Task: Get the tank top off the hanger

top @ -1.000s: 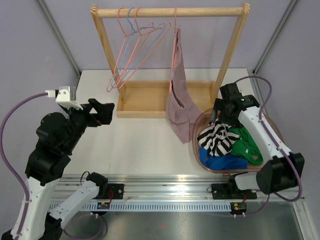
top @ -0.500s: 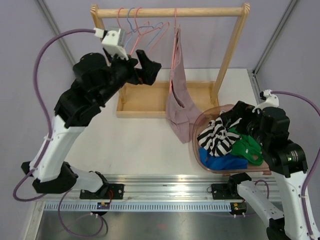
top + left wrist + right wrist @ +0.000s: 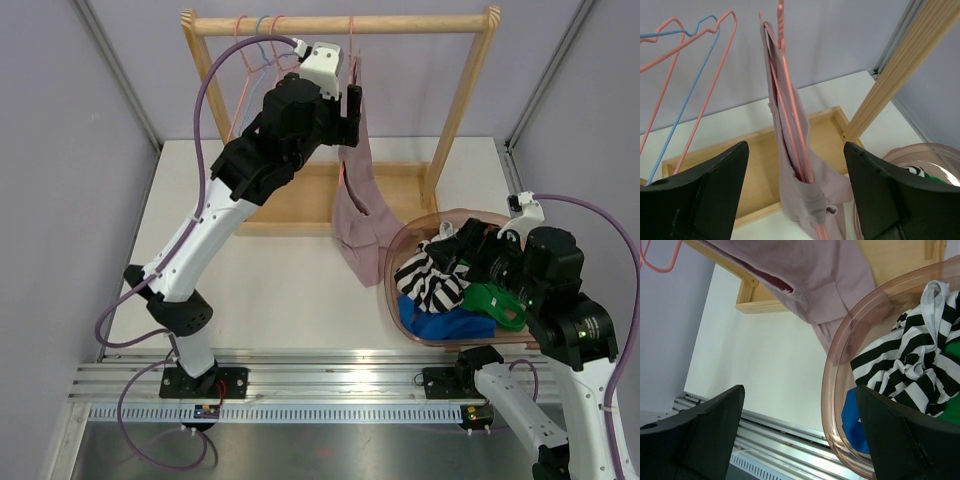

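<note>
A mauve tank top point(image 3: 360, 215) hangs on a pink hanger point(image 3: 350, 40) from the wooden rack's rail point(image 3: 420, 20). My left gripper point(image 3: 350, 105) is raised high beside the hanger's left side, just under the rail, open and empty. In the left wrist view the tank top point(image 3: 790, 165) and the hanger point(image 3: 790, 100) hang just beyond the open left gripper point(image 3: 795, 200), not touched. My right gripper point(image 3: 470, 245) is open and empty over the basket. In the right wrist view the right gripper point(image 3: 800, 440) shows open, with the tank top's lower part point(image 3: 825, 275) beyond.
A pink see-through basket point(image 3: 392, 262) at the right holds striped point(image 3: 432, 275), green point(image 3: 495, 300) and blue point(image 3: 440, 325) clothes. Three empty hangers point(image 3: 265, 90) hang at the rail's left. The rack's wooden base tray point(image 3: 290, 195) and right post point(image 3: 460, 110) stand close by.
My left arm has swung up from the table's left to the hanger under the rail. My right arm has risen over the basket.
</note>
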Action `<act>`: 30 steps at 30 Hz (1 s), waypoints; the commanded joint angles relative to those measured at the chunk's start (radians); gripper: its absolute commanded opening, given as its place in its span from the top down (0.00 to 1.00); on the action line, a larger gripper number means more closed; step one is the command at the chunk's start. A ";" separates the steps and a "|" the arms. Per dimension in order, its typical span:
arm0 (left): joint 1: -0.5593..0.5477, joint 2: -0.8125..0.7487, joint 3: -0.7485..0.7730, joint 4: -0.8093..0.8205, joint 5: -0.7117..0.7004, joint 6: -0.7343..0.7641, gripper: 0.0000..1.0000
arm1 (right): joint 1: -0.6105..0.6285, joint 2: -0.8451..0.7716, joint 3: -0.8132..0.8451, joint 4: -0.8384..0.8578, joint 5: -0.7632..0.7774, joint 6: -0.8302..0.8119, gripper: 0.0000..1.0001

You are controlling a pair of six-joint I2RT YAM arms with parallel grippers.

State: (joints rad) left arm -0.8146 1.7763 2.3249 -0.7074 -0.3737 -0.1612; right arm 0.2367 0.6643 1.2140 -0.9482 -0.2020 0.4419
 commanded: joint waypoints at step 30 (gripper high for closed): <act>0.075 0.017 0.122 0.145 0.018 -0.018 1.00 | 0.000 -0.052 -0.062 0.049 -0.125 0.021 0.01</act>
State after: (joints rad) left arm -0.7380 1.9114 2.4218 -0.6788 -0.3542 -0.1619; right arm 0.2363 0.6205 1.1568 -0.9470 -0.2932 0.4595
